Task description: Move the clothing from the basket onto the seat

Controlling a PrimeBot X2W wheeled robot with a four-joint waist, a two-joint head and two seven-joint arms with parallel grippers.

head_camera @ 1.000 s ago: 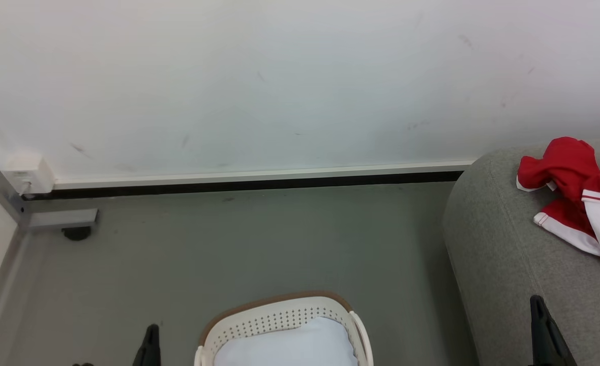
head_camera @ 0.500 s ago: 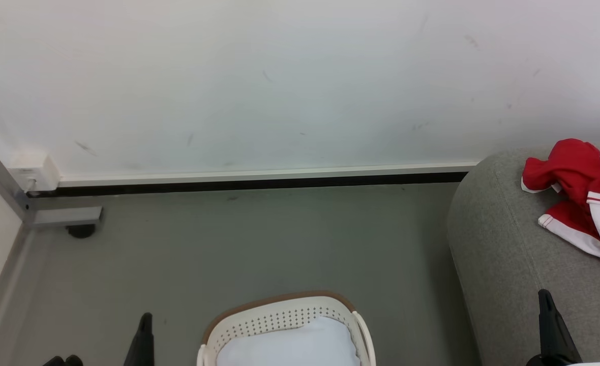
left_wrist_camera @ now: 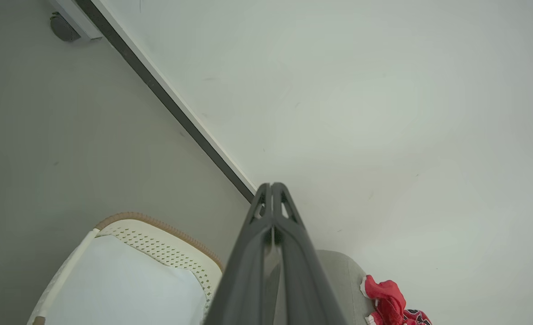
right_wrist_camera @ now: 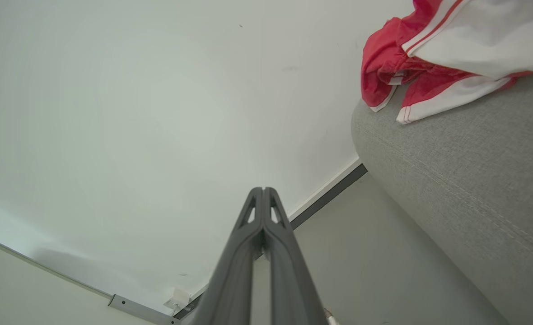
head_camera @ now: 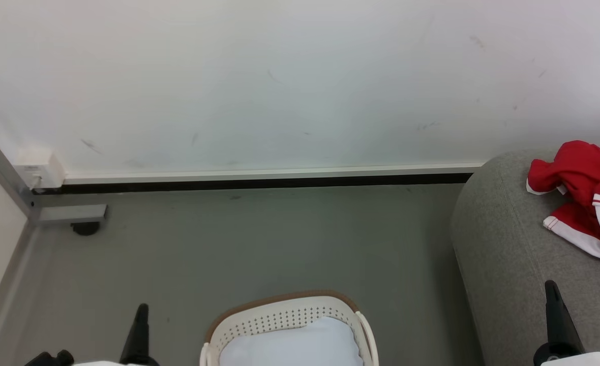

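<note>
Item: the clothing (head_camera: 569,173), red with white trim, heaped on the seat (head_camera: 503,264), far right. We judge it light, limp and slippery, best pinched at a raised fold. The basket (head_camera: 279,317), near centre, holds a white liner (head_camera: 295,345). Left gripper (head_camera: 141,310) and right gripper (head_camera: 550,287): low at either side, fingers pressed together, empty, pointing at the wall (head_camera: 279,76).

Bright red clothing (head_camera: 577,178) with white trim bands lies on the grey seat (head_camera: 513,254); beside the seat, the white perforated basket (head_camera: 279,320) has a brown rim.
</note>
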